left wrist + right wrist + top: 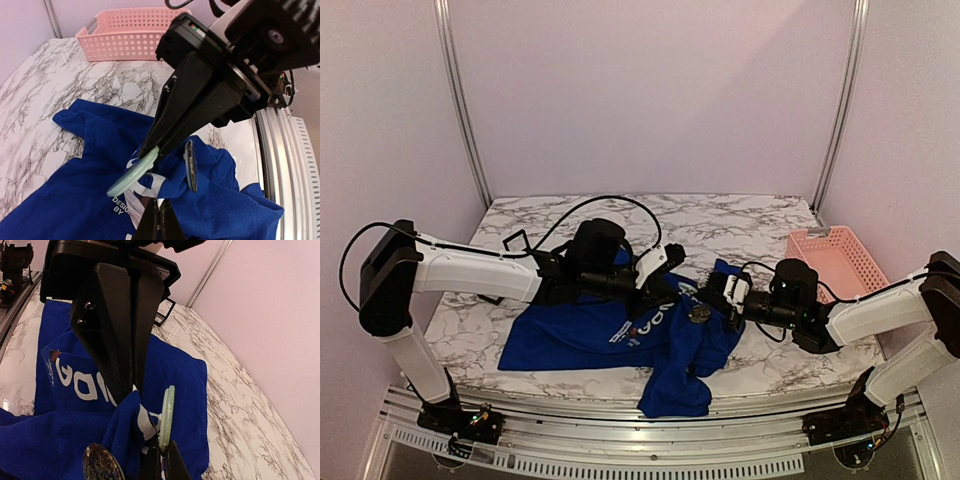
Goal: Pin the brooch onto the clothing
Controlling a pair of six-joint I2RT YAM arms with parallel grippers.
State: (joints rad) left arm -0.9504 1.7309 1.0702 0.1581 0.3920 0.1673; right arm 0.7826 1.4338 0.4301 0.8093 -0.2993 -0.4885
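Left arm: reaches from the left side toward the middle of the table (740, 215), with its wrist over the shirt
Left gripper (129, 385): fingers pressed together, pinching a raised fold of the shirt beside the white lettering
Shirt (570, 340): blue and rumpled, lying on the marble top near the front edge; one end droops toward the front rail; the middle is bunched up between the two grippers
Brooch (102, 466): small dark round piece with greenish-gold glints, sitting against the bunched shirt fold between the grippers; seen edge-on in the left wrist view and face-on in the right wrist view; neither gripper's fingers touch it; cannot tell whether it is fastened to the cloth
Disc (132, 173): thin, round and pale green; just beside the brooch but apart from it, with a ridge of blue cloth between them in the right wrist view
Right gripper (150, 149): fingers closed on the rim of the disc, with the tips just above the shirt fold and facing the left gripper
Right arm: comes in from the right side, low over the table
Basket (840, 262): pink and perforated, at the right rear of the table, well apart from the shirt
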